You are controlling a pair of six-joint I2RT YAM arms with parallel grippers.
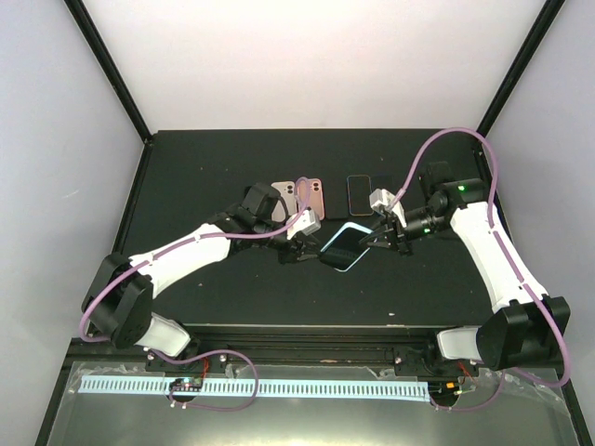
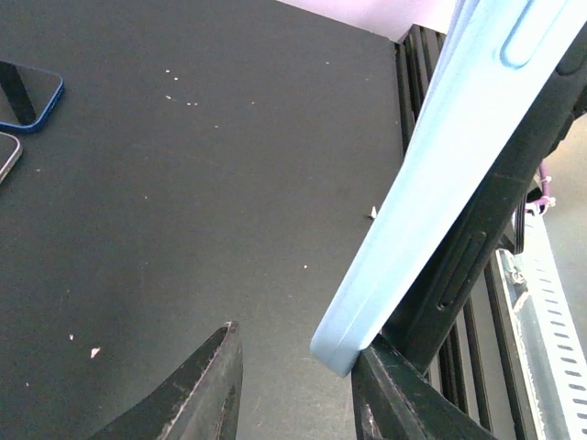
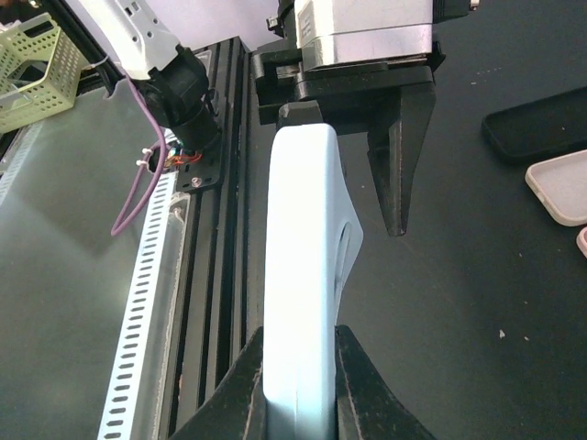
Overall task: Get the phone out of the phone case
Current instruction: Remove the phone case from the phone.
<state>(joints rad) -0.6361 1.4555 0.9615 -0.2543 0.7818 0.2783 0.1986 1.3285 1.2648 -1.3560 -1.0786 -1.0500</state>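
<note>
The light blue phone case [image 1: 343, 245] with the phone in it is held off the table between both arms. My right gripper [image 1: 379, 239] is shut on its end; in the right wrist view the fingers [image 3: 252, 385] pinch the case [image 3: 303, 275] edge-on. My left gripper [image 1: 303, 248] is open at the other end. In the left wrist view the case's corner [image 2: 344, 344] rests against the right finger [image 2: 394, 390], and the left finger [image 2: 215, 376] stands apart. The phone's dark side [image 2: 468, 266] shows along the case.
A white case [image 1: 283, 193], a pink case [image 1: 310, 195] and a dark phone [image 1: 359, 193] lie in a row at the back. A blue-rimmed phone [image 2: 27, 96] shows at the left wrist view's edge. A black rail [image 1: 297, 339] runs along the near edge.
</note>
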